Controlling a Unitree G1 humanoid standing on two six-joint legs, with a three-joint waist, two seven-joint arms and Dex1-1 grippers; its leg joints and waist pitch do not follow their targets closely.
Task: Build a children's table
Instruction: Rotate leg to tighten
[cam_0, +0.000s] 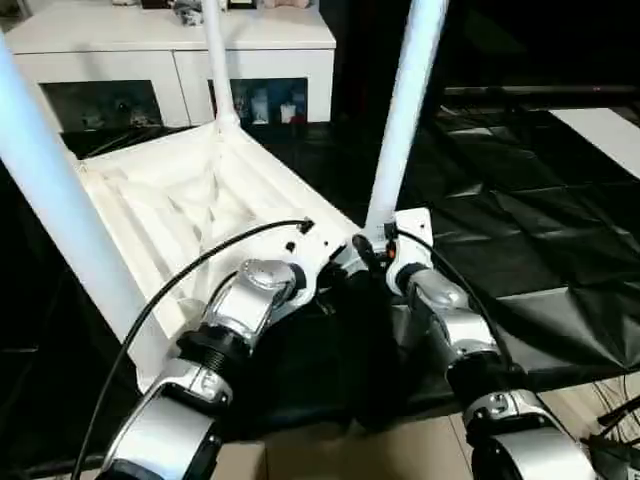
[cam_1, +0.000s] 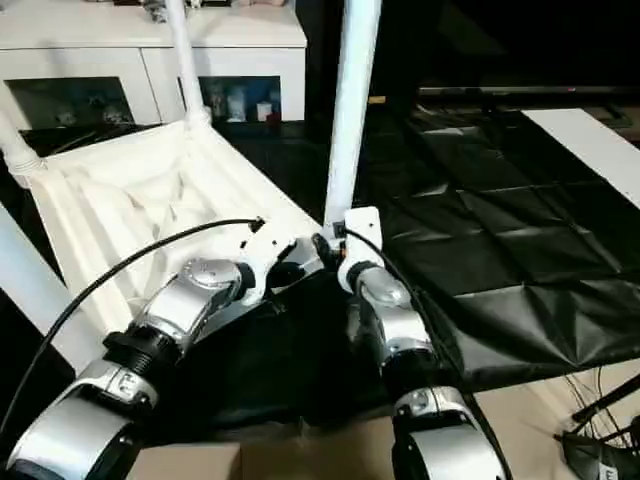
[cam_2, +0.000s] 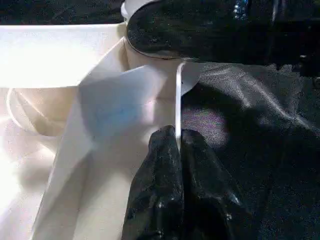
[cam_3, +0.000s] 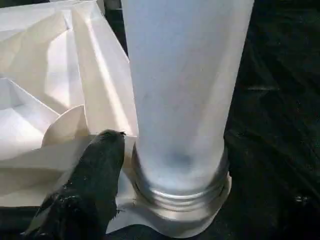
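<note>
The table top (cam_0: 190, 200) lies upside down on black sheeting (cam_0: 520, 250), legs pointing up. The left gripper (cam_2: 177, 142) is clamped on the top's thin rim beside the near-right corner. There the nearest leg (cam_3: 182, 95) stands upright in its socket; the right gripper (cam_3: 150, 165) is closest, one finger (cam_3: 95, 170) on each side of its base, its grip unclear.

Legs (cam_0: 403, 110) upright in top (cam_0: 190, 200)

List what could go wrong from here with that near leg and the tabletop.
1. The near leg stands in its corner socket with threads still showing, so it may not be fully seated and could wobble or lean.
2. The left gripper pinches only the thin rim of the tabletop; that narrow hold could slip.
3. The right gripper's fingers stand on both sides of the leg but may not hold it firmly, so a turn could miss.
</note>
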